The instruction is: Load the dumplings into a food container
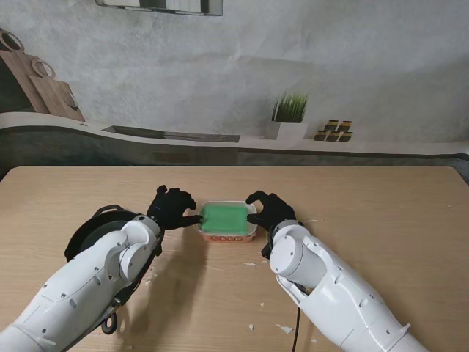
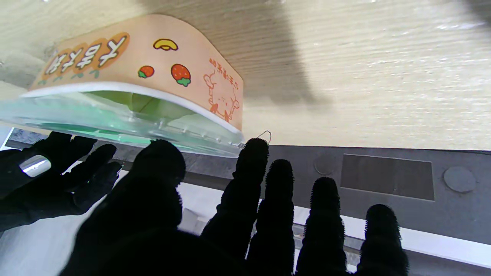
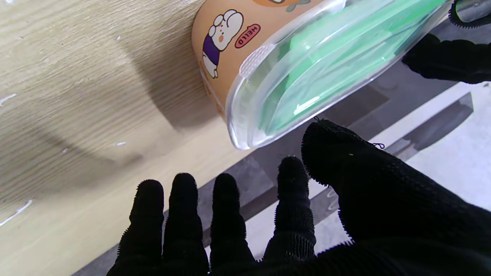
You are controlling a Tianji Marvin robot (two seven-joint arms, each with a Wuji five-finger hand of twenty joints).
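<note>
We are reading the word "HELLO" in a small red speech bubble beside a white cartoon rabbit on the orange side of the one food container [image 3: 215,50]; on another side, in the left wrist view, we are seeing two strawberries, a yellow shape, an outlined cartoon animal and orange lettering we cannot read. The container [image 1: 228,221] is sitting in the lower middle of the stand view on the wooden table [image 1: 381,213], closed by a clear lid [image 3: 307,73] with green showing through it; we cannot tell what is inside. Our two black-gloved hands are flanking it: the left hand [image 1: 171,207] is sitting at its left end and the right hand [image 1: 270,210] at its right end, each with fingers spread and the thumb reaching toward the lid's edge. Whether the fingertips [image 2: 256,147] are actually touching the lid we cannot tell. One black round object [image 1: 99,227] is lying at the lower left, partly under our left arm.
</note>
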